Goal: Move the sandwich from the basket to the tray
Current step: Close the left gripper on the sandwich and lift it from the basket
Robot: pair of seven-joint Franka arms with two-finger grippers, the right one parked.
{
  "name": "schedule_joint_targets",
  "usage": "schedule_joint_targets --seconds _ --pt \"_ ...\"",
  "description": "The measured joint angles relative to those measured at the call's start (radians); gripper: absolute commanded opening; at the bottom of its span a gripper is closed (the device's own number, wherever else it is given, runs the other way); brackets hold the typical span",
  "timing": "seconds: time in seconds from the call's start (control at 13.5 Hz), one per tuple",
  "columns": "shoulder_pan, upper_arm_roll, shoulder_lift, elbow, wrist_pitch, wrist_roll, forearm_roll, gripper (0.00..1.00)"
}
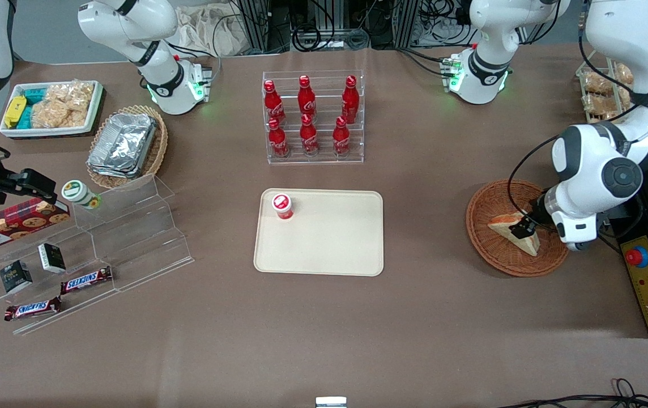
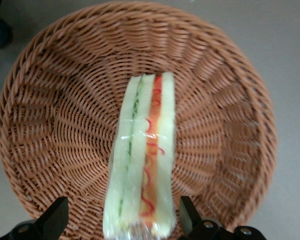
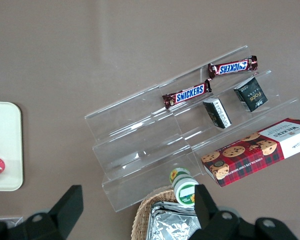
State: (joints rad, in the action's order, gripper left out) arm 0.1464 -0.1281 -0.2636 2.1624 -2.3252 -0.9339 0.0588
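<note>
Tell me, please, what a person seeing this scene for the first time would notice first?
Probably the open gripper low over the basket, its fingers either side of the sandwich. Next, the red bottles in their clear rack, farther from the camera than the tray.

The claw straddles the sandwich, fingers spread – basket rim low; tray mostly bare except a red-capped cup at its upper-left corner.

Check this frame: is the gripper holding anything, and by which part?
Nothing held. The open gripper straddles the sandwich in the basket, fingers apart from it.
</note>
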Motion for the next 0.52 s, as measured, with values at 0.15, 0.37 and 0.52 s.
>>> schedule_joint_targets --seconds 0.15,0.37,0.52 --pt "0.0 0.008 -0.03 0.0 -0.022 -0.035 0.002 1.0" --pt "0.0 0.008 -0.061 -0.001 -0.058 -0.059 0.002 0.0" --pt "-0.001 0.008 -0.071 -0.01 -0.064 -0.071 0.003 0.0"
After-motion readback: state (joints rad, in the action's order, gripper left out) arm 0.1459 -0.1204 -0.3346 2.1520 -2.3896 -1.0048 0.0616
